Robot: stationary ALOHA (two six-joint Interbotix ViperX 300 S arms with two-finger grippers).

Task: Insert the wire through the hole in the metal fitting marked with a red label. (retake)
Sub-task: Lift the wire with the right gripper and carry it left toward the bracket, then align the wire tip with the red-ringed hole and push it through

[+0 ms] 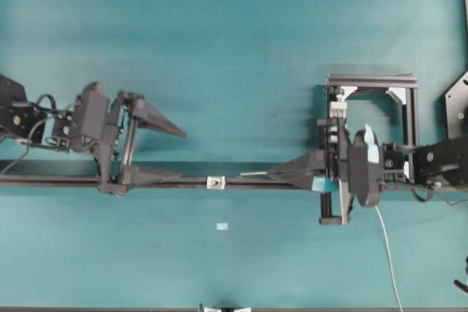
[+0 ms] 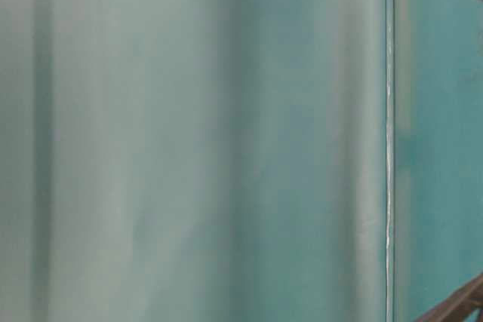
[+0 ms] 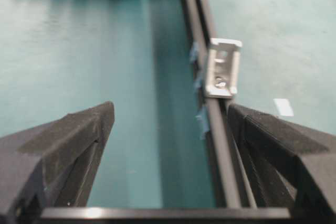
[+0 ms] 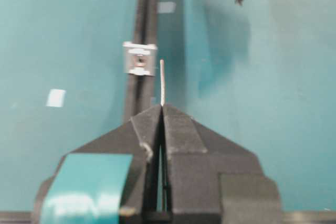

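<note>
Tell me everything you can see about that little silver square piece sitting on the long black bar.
The metal fitting is a tiny square of silvery-white metal with raised edges, sitting on the black rail. A small dark hole marks its centre. Neither pincer touches it: the open left pincer straddles the rail short of it, and the right pincer, shut on the wire, holds the wire's tip just beside it, not yet through.

Overhead view: straight down, far off, whole table (image 1: 219, 49). Table-level view: very close, blurred, mostly teal surface. Left wrist view: low, looking along the black rail (image 3: 220, 145). Right wrist view: opposite way along it. Both share the metal fitting (image 3: 222, 68).
</note>
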